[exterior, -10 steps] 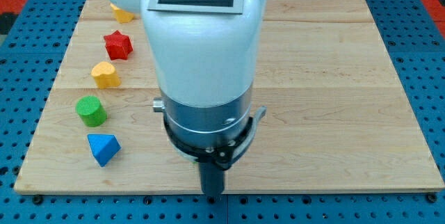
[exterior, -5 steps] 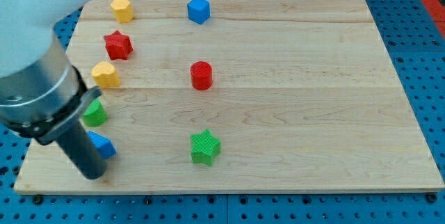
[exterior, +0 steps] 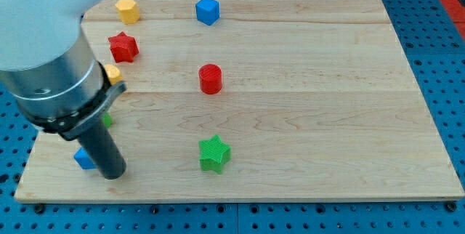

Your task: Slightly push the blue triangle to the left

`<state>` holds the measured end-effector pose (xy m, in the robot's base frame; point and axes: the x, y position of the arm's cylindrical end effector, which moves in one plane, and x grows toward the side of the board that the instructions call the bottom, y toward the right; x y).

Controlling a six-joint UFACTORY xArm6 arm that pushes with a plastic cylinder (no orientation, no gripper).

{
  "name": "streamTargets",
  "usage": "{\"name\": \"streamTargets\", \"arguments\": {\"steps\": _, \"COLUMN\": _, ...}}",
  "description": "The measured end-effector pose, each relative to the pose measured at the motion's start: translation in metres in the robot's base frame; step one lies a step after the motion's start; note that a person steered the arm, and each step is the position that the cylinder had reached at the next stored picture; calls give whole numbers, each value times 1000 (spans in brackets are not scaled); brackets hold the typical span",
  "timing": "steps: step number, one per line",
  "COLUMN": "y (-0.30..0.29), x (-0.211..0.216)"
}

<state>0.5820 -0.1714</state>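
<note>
The pale wooden surface [exterior: 327, 81] rests on blue pegboard [exterior: 443, 59]. My tip [exterior: 112, 176] (a bare rod, nothing to open or close) touches the blue triangle [exterior: 83, 160] near the bottom-left corner. My arm hides most of it, so I cannot tell its heading.

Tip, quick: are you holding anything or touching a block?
My tip: no gripper, holds nothing; it is right beside the blue block, on its right. Contact cannot be told.

Wooden board [exterior: 327, 103] carrying coloured blocks.
Far left: yellow hexagon [exterior: 126, 9], red star [exterior: 123, 46]. Far centre: blue cube. Centre: red cylinder [exterior: 210, 78]. Near: green star [exterior: 214, 153]; near left: blue triangle [exterior: 83, 160], mostly hidden.
</note>
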Motion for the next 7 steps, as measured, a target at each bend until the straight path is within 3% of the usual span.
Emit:
{"name": "streamTargets", "arguments": {"steps": 3, "y": 30, "x": -4}}
{"name": "streamTargets", "arguments": {"steps": 5, "y": 143, "x": 37}}
{"name": "streamTargets", "arguments": {"steps": 6, "y": 219, "x": 33}}
{"name": "streamTargets", "arguments": {"steps": 7, "y": 257, "x": 29}}
